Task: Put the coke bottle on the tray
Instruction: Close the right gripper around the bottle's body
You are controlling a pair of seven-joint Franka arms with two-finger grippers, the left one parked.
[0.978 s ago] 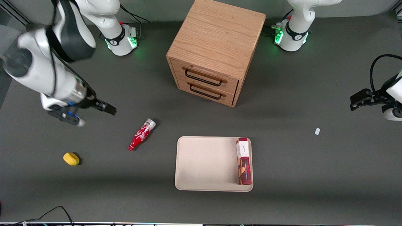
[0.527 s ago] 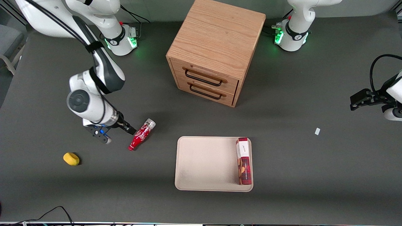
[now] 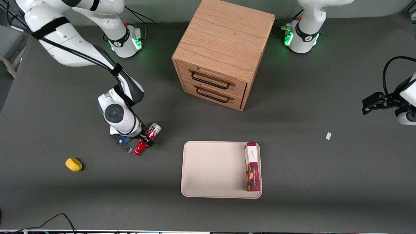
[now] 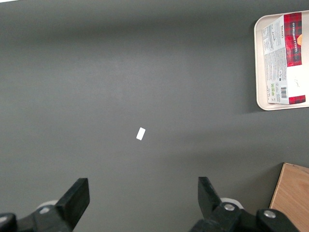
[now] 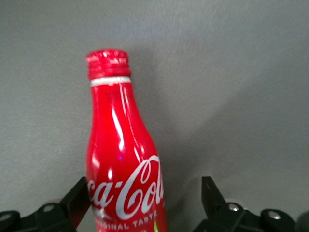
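**Open gripper straddles the lying coke bottle**

The right arm's gripper (image 3: pixel 140 143) sits low over the coke bottle (image 3: pixel 146 140), which lies on its side on the dark table (image 3: pixel 312 182), toward the working arm's end and well apart from the tray (image 3: pixel 211 169). From the wrist camera, the fingers (image 5: pixel 77 200) stand spread, the coke bottle (image 5: pixel 120 169) between them but close against one finger, not clamped. On the tray, a red-and-white snack box (image 3: pixel 252 166) lies along one edge. A wooden drawer cabinet (image 3: pixel 222 52) stands farther from the front camera. A small yellow object (image 3: pixel 73 164) rests near the bottle.
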